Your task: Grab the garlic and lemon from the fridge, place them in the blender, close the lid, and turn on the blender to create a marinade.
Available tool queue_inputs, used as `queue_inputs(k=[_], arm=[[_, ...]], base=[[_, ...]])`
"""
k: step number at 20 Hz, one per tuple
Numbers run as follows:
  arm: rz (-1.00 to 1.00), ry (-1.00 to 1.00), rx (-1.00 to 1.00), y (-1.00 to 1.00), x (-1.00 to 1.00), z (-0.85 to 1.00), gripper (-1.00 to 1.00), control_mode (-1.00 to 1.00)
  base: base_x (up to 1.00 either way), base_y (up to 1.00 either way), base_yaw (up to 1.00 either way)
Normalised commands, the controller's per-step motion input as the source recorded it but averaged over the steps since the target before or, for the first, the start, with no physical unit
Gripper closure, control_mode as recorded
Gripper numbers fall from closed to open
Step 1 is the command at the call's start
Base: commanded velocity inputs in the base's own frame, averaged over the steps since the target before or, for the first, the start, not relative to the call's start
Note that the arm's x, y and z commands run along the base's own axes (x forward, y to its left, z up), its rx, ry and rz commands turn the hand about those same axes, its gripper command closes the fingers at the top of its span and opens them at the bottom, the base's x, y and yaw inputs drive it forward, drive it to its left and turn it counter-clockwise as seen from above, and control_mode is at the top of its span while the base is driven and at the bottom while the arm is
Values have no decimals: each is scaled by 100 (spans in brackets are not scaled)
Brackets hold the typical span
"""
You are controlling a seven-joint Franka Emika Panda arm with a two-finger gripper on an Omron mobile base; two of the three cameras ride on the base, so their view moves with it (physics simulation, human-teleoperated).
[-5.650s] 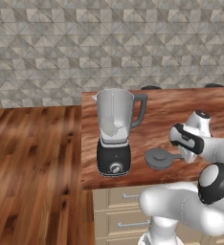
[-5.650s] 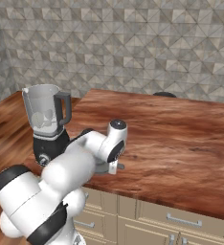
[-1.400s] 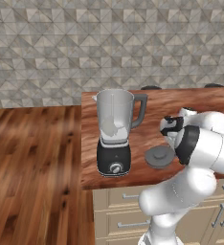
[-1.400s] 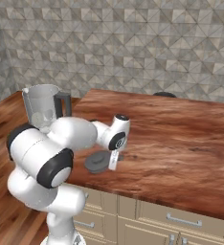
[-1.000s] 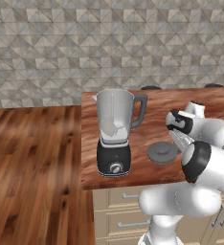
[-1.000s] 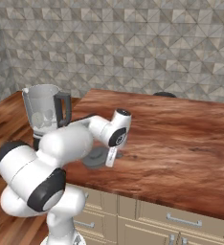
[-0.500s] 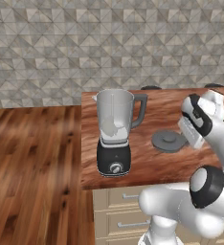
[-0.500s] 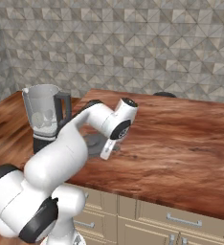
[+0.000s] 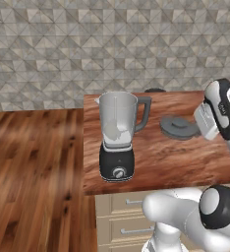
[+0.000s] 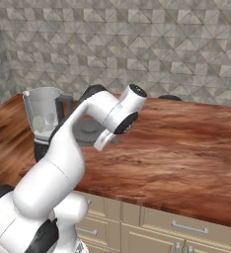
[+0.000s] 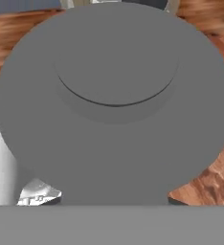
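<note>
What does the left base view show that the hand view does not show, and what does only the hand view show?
The left base view alone shows the blender whole: clear jar, side handle, black base with a silver knob, something pale inside the jar, and the counter with drawers under it. The hand view alone shows the lid from very close, with its raised centre knob clear in outline. Both views share the dark grey lid and the brown wooden counter around it.

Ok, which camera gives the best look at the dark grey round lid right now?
The hand view: the dark grey round lid spans it, raised centre plain. Left base view shows it small held by the gripper above the counter; right base view, partly behind the arm.
</note>
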Motion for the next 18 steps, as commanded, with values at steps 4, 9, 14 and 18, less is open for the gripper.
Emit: queue_inputs(k=[4,9,14,18], arm=[[-19,-5,3,37,-10,66,100,-100],[-19,-5,2,34,-4,65,100,-100],[-18,-5,3,35,-1,65,100,-100],[-13,-1,1,47,0,52,100,-100]], base=[[0,0,0],[0,0,0],[0,0,0],[0,0,0]])
